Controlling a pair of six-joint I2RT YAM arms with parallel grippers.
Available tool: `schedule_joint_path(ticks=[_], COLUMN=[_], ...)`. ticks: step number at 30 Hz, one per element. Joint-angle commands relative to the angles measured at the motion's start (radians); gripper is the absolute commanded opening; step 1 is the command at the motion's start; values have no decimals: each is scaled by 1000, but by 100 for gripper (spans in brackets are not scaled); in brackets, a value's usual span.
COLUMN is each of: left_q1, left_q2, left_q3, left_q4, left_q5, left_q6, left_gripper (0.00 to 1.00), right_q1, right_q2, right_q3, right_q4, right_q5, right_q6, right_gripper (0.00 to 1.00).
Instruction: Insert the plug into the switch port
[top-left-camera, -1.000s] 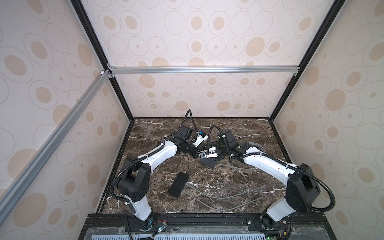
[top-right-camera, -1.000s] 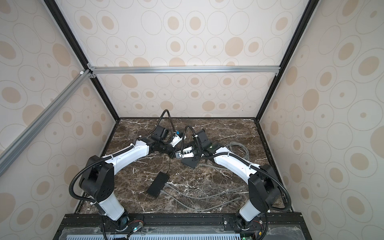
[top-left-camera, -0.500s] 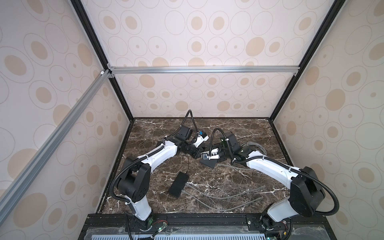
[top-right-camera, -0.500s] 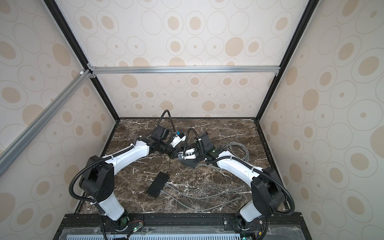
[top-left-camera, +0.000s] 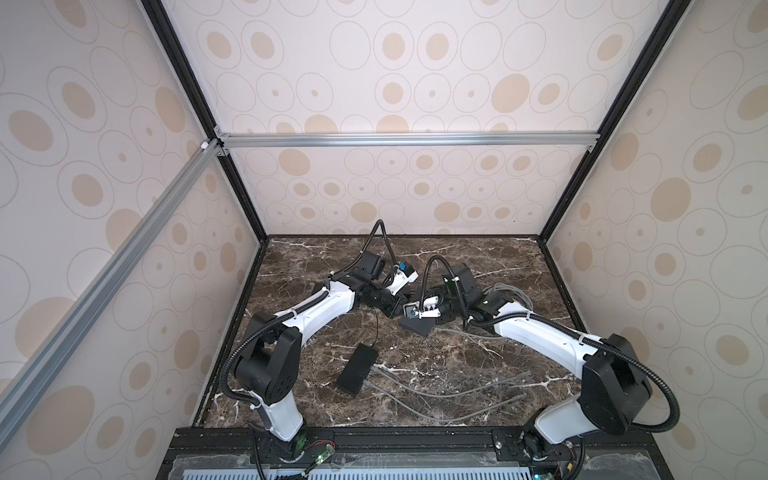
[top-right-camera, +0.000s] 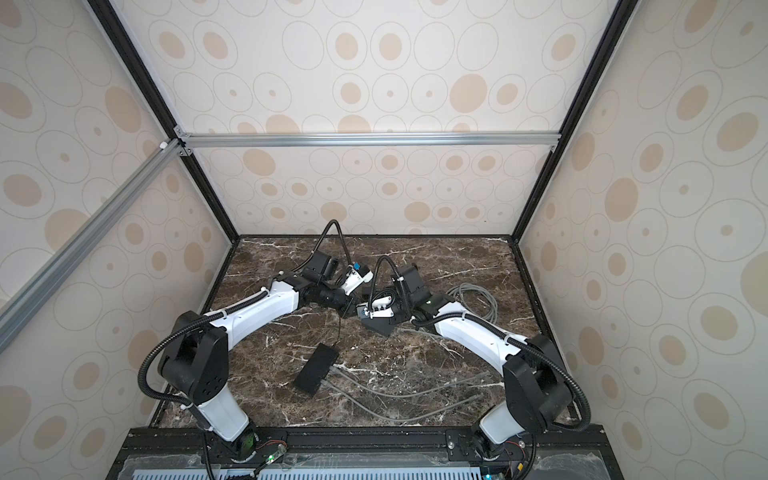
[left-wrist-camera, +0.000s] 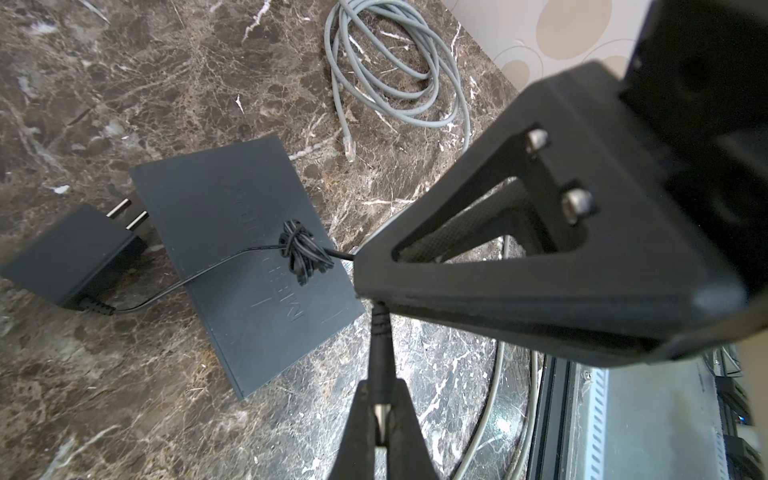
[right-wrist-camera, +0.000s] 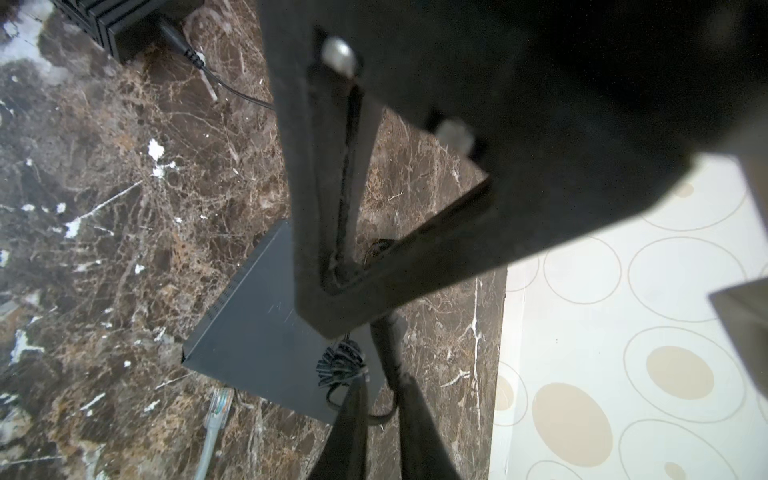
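Both arms lean in from the front edge of the marble tabletop (top-left-camera: 457, 353). The left arm (top-left-camera: 320, 309) and right arm (top-left-camera: 536, 332) slant their forearms inward, and the wrists meet tip to tip over the middle, a little toward the rear edge. The left gripper (left-wrist-camera: 379, 376) is pinched tight on the metal-tipped end of the black plug (left-wrist-camera: 380, 345). The right gripper (right-wrist-camera: 383, 382) has its jaws a little apart with the plug's cord end between the tips; whether they clamp it cannot be told. The plug is in the air, clear of the switch (left-wrist-camera: 245, 257), the flat dark slab lying just under the two wrists, with a knotted cord bundle (left-wrist-camera: 301, 253) hanging over its top. The power adapter (left-wrist-camera: 70, 257) lies right beside the switch, on its rear side, a grey cable coil (left-wrist-camera: 395, 70) sits near the right edge, and loose grey cables (top-left-camera: 449, 395) run along the front. Bare marble lies open along the rear edge and between the switch and those front cables. In both top views the wrists hide much of the switch, and which side carries its port cannot be made out.
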Motion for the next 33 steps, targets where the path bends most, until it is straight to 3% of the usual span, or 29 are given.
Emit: schedule_joint_path(ticks=[1, 33], left_q1=[-11, -19], left_q2=[6, 22], left_q3=[40, 45], left_q4=[-23, -35], left_q5=[56, 64], left_q6=[43, 46], left_gripper=[0, 0], right_q1=[-6, -6], right_q2=[-16, -9], right_q3=[-9, -18], right_q4=[45, 48], right_q5=[-3, -55], right_q6=[32, 59], right_gripper=[18, 14])
